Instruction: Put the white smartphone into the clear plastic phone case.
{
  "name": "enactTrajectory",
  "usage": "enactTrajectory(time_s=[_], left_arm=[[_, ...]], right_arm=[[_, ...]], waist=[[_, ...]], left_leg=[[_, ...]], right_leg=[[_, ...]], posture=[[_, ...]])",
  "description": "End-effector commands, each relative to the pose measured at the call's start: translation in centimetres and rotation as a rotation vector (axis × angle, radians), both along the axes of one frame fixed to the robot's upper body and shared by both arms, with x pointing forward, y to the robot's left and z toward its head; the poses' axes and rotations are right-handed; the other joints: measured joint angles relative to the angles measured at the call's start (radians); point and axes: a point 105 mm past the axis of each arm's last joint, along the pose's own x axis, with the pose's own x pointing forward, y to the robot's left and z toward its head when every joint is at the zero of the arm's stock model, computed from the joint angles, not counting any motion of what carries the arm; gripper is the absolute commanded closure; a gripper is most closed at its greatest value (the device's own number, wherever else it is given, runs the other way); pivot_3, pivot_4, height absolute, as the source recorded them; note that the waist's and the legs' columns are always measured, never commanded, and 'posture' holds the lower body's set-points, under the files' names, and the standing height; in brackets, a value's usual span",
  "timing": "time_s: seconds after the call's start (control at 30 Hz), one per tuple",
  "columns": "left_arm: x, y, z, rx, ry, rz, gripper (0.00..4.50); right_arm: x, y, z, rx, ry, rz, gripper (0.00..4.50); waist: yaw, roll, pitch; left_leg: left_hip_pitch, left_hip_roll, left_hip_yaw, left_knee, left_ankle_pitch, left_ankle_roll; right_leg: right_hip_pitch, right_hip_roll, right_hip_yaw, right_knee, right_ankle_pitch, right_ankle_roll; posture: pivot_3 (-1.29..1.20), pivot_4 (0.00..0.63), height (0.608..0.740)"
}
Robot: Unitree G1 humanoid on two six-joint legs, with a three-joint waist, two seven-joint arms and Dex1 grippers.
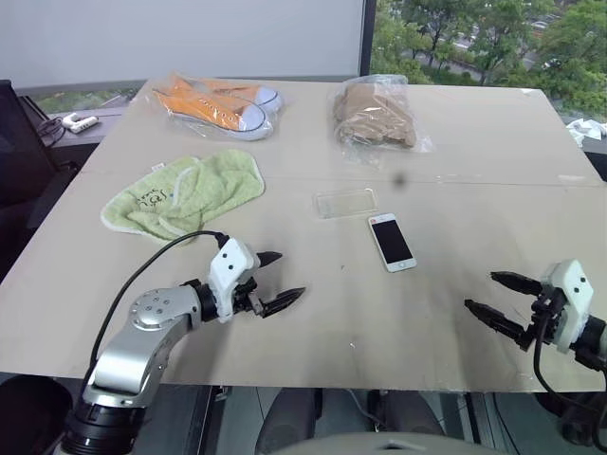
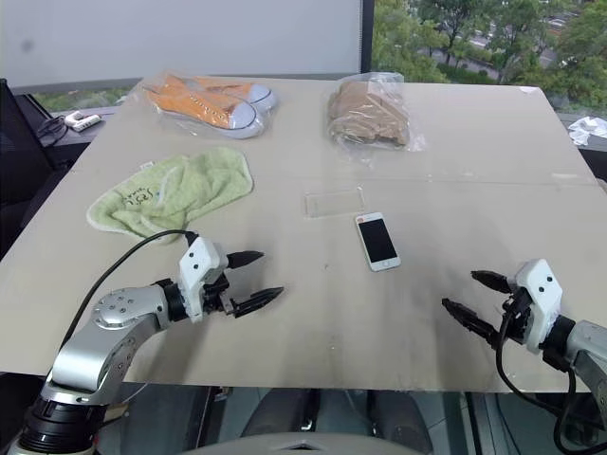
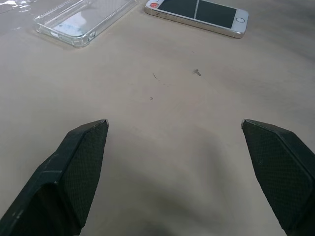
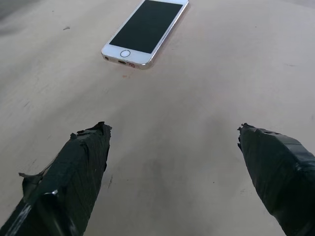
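Here the white smartphone (image 1: 391,242) lies flat and screen-up on the table (image 1: 455,142), near its middle, with the round home button at the end nearer the robot. The clear plastic phone case (image 1: 345,202) lies just beyond it and a little to the left, close by but apart, empty. The left pincer (image 1: 275,281) hovers low over the table at the near left, its two black fingers spread wide and holding nothing. The right pincer (image 1: 491,295) hangs at the near right edge, likewise released and empty, pointing in toward the phone. Both are well short of the phone. Farther back lie a green towel (image 1: 185,192), a bag of orange sneakers (image 1: 216,102) and a bag of brown items (image 1: 375,114).
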Motion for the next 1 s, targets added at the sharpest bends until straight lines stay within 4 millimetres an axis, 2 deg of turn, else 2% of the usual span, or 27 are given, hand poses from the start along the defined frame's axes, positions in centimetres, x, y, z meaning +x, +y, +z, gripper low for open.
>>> enactTrajectory(time_s=[0.03,0.87,1.0], left_arm=[[0.4,0.1,0.9,0.001,-0.052,-0.004,0.02],[1.2,-0.2,2.6,-0.036,-0.108,-0.005,0.02],[2.3,-0.4,3.7,-0.032,-0.167,-0.007,0.02]], right_arm=[[0.2,0.4,1.2,-0.004,-0.065,0.021,0.0],[0.3,1.1,1.8,0.026,-0.075,0.059,0.0],[0.2,1.7,2.4,0.038,-0.078,0.084,0.0]], waist=[[0.0,0.0,0.0],[0.0,0.0,0.0],[0.002,0.0,0.0]], left_leg=[[0.0,0.0,0.0,0.0,0.0,0.0],[0.0,0.0,0.0,0.0,0.0,0.0],[0.0,0.0,0.0,0.0,0.0,0.0]], right_leg=[[0.0,0.0,0.0,0.0,0.0,0.0],[0.0,0.0,0.0,0.0,0.0,0.0],[0.0,0.0,0.0,0.0,0.0,0.0]], posture=[[0.0,0.15,0.74],[0.0,0.15,0.74],[0.0,0.15,0.74]])
